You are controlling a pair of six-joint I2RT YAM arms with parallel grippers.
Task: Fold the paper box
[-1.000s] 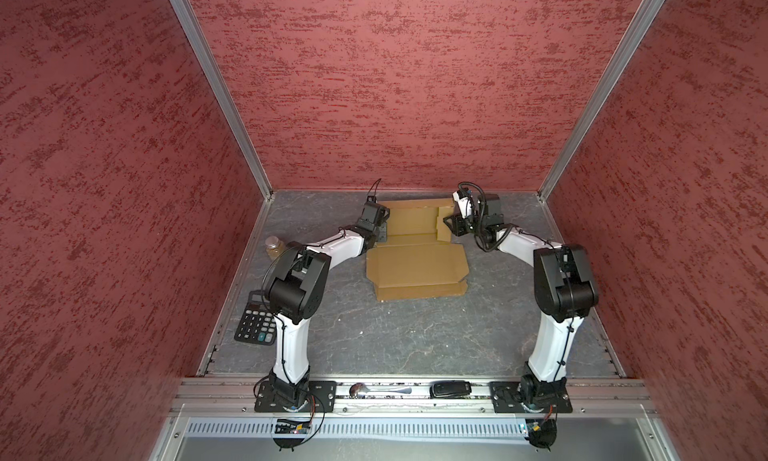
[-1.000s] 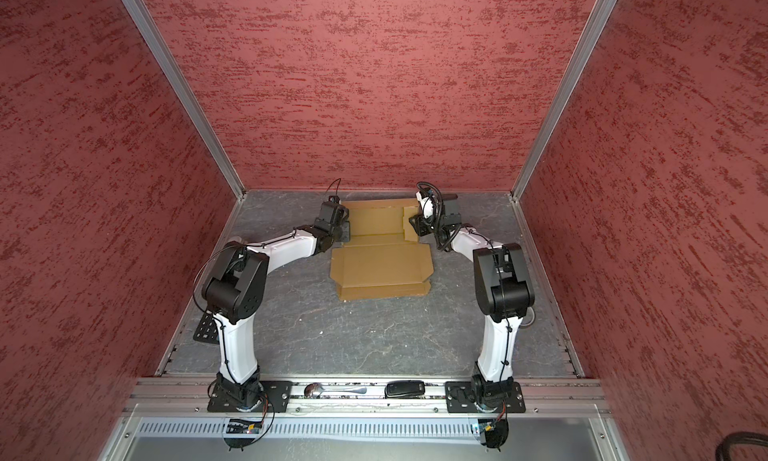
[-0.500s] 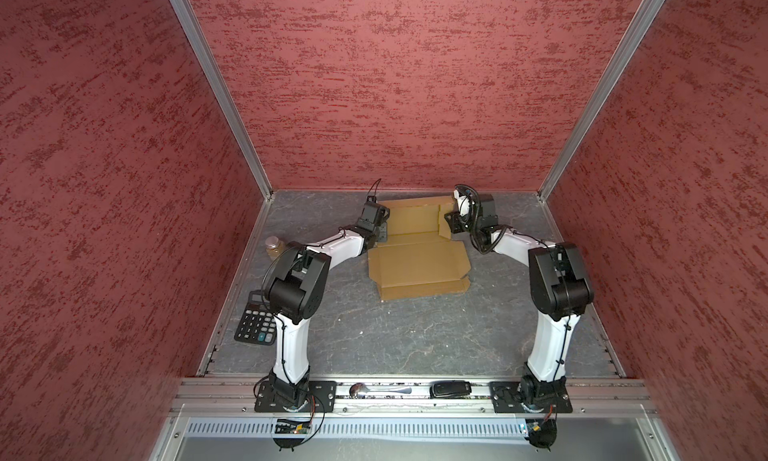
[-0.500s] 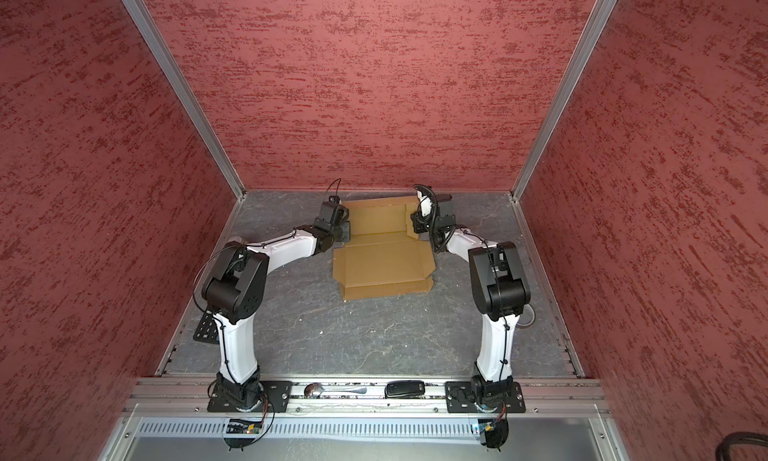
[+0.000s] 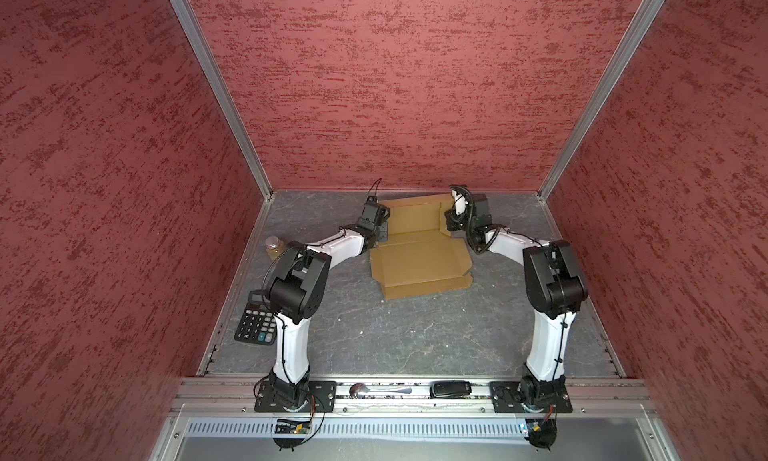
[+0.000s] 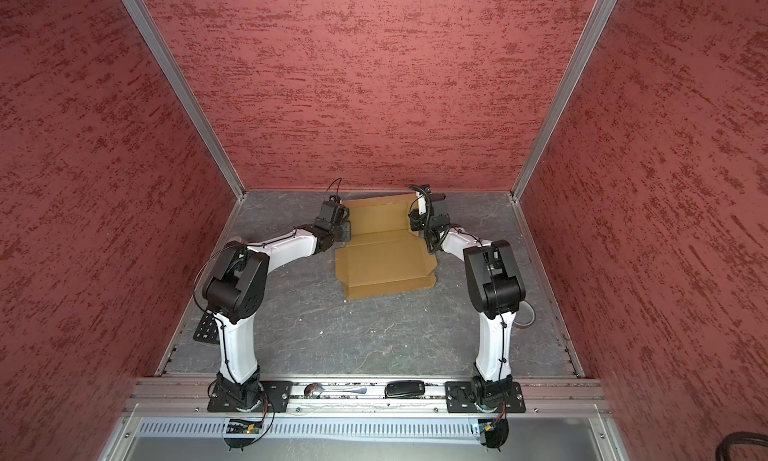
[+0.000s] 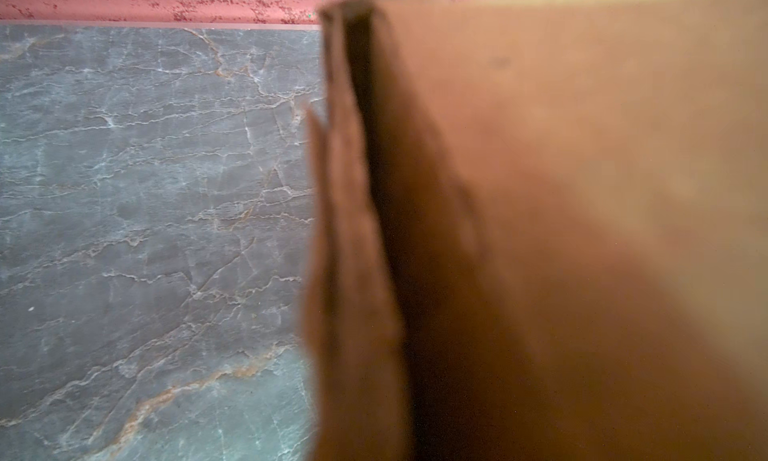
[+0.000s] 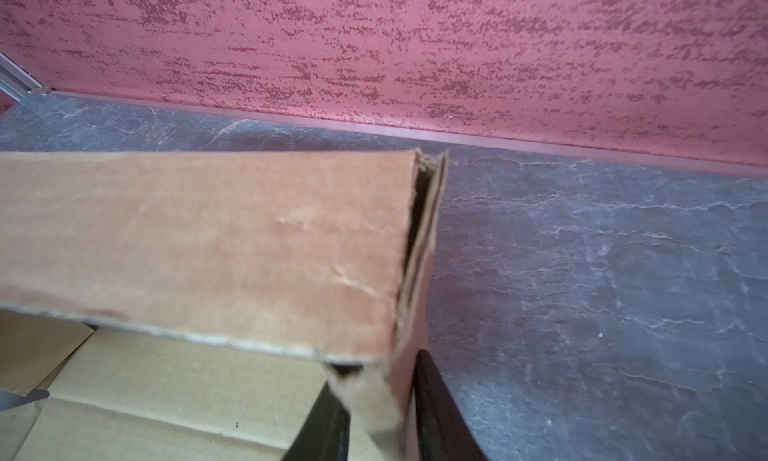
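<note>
The tan paper box (image 5: 419, 259) (image 6: 382, 263) lies at the far middle of the table, its back part raised into low walls and its front panel flat. My left gripper (image 5: 383, 230) (image 6: 347, 230) is against the box's left wall. In the left wrist view the blurred cardboard (image 7: 540, 189) hides its fingers. My right gripper (image 5: 449, 224) (image 6: 413, 224) sits at the right wall. In the right wrist view its dark fingers (image 8: 436, 413) stand on either side of the folded side wall (image 8: 208, 238), not yet shut on it.
A calculator (image 5: 255, 322) and a small jar (image 5: 274, 247) lie along the table's left edge. A spoon (image 5: 365, 390) and a black device (image 5: 451, 388) rest on the front rail. The red back wall stands close behind the box.
My right gripper has moved in a little towards the box's right wall and its jaws have narrowed around the cardboard. The left arm has stayed where it was.
</note>
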